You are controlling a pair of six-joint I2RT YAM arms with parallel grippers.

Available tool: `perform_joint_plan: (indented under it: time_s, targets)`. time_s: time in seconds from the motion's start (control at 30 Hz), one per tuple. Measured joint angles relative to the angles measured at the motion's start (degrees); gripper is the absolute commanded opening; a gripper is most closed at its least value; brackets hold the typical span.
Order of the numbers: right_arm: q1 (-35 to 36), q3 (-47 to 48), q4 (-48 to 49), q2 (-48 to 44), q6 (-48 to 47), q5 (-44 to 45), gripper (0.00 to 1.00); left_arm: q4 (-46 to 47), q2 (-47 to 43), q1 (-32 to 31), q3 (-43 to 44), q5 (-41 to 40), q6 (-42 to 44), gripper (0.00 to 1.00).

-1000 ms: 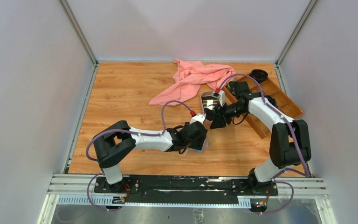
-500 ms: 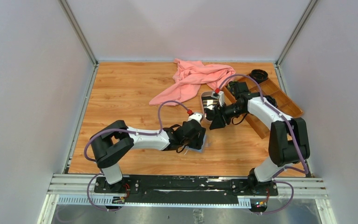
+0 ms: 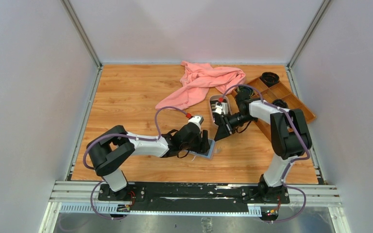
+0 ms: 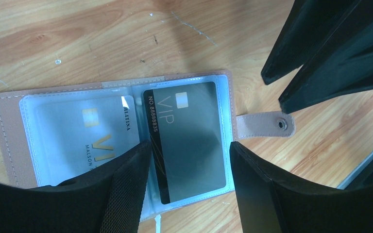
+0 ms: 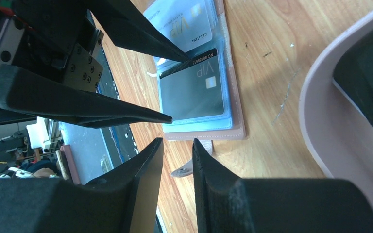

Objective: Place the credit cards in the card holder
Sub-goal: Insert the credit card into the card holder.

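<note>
The pinkish-tan card holder (image 4: 9, 136) lies open on the wooden table. A dark VIP credit card (image 4: 187, 141) sits in its right clear sleeve and a pale VIP card (image 4: 85, 141) in its left sleeve. My left gripper (image 4: 189, 179) is open just above the holder, its fingers straddling the dark card, holding nothing. My right gripper (image 5: 177, 145) hovers by the holder's snap tab (image 5: 184, 170) with a narrow empty gap between its fingers. In the top view the holder (image 3: 211, 149) lies between the left gripper (image 3: 205, 144) and the right gripper (image 3: 220, 134).
An oval pink-rimmed tray (image 5: 320, 97) stands just behind the holder with something flat and black (image 5: 364, 63) in it. A pink cloth (image 3: 201, 80) lies behind it. The brown compartment tray (image 3: 291, 104) is at the back right.
The right arm has folded in, and its gripper has come down and nearer, next to the holder's tab side. The left gripper has turned slightly over the holder.
</note>
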Motion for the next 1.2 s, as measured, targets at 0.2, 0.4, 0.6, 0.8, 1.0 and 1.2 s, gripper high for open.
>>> perform_joint_plan:
  time_s: [0.2,0.4,0.6,0.8,1.0,1.2]
  targets:
    - [1.88,0.0,0.37,1.49,1.29,0.83,0.33,1.95,-0.35,0.9,-1.75,0.31,-2.01,0.53]
    - [3.48,0.0,0.39,1.64,1.42,1.22,0.33,2.36,-1.36,1.25,-2.99,0.31,-2.95,0.52]
    - [3.72,0.0,0.42,1.64,1.4,1.33,0.33,0.39,-3.93,1.27,-3.58,0.22,-2.95,0.52]
    - [3.72,0.0,0.42,1.64,1.4,1.31,0.33,-0.35,-7.37,1.27,-3.65,0.0,-2.47,0.42]
    - [3.72,0.0,0.37,1.64,1.16,1.29,0.32,-0.42,-7.96,1.29,-3.65,-0.83,-0.33,0.04]
    - [3.72,0.0,0.04,1.66,0.46,1.27,0.32,-0.44,-4.09,1.29,-3.61,-0.57,1.6,0.0]
